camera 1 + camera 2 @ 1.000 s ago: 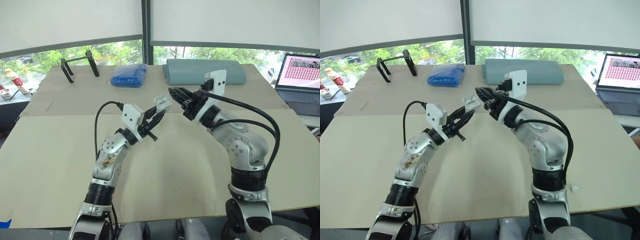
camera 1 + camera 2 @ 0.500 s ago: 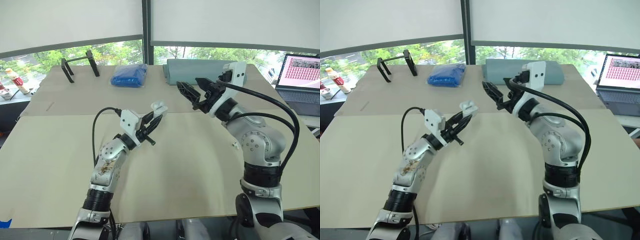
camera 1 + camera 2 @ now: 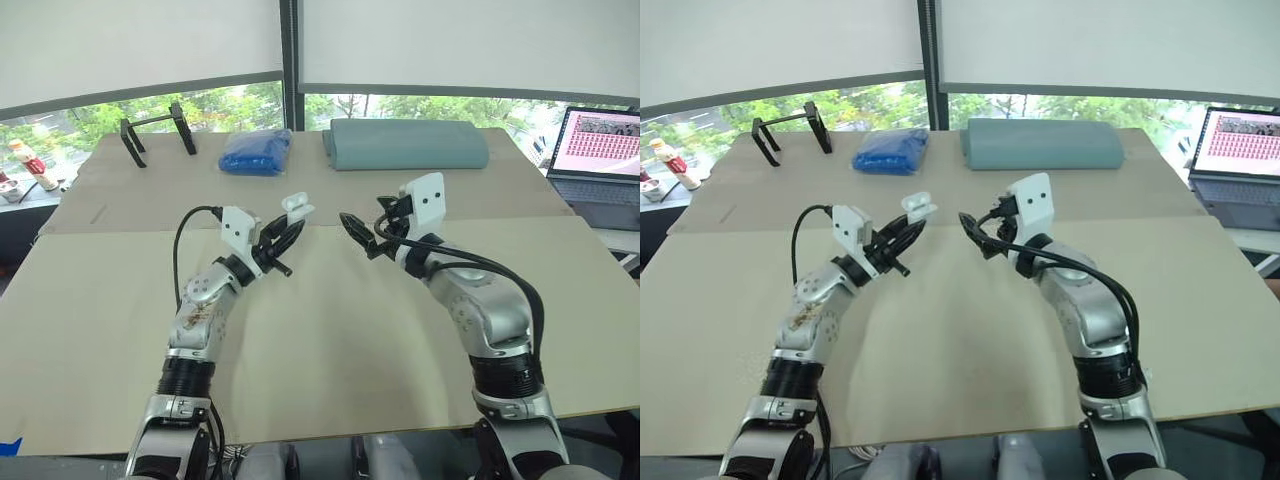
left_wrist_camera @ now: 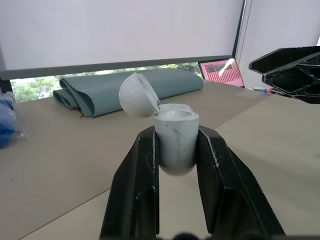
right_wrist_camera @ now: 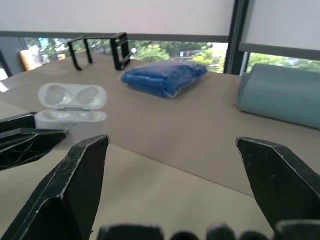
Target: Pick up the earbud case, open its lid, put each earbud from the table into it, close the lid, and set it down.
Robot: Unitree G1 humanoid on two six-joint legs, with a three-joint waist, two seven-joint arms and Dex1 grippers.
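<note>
The white earbud case (image 3: 297, 207) hangs above the middle of the table with its lid hinged open, and my left gripper (image 3: 291, 218) is shut on its lower half. From the left wrist, the case (image 4: 175, 140) sits between the two black fingers (image 4: 145, 170) and its lid (image 4: 136, 95) tips back. My right gripper (image 3: 362, 232) stands open a short way to the right of the case, apart from it and with nothing in it. The right wrist view shows the open case (image 5: 72, 107) from its open side at the left edge; both earbud wells look empty.
A blue bag (image 3: 257, 152), a rolled grey-green mat (image 3: 405, 143) and a black stand (image 3: 158, 125) lie along the far side of the beige table (image 3: 330, 350). A laptop (image 3: 600, 160) stands at the far right, a bottle (image 3: 28, 160) at the far left.
My right gripper has opened, drawn away from the case to the right and come lower. My left gripper, still holding the case, has shifted slightly left.
</note>
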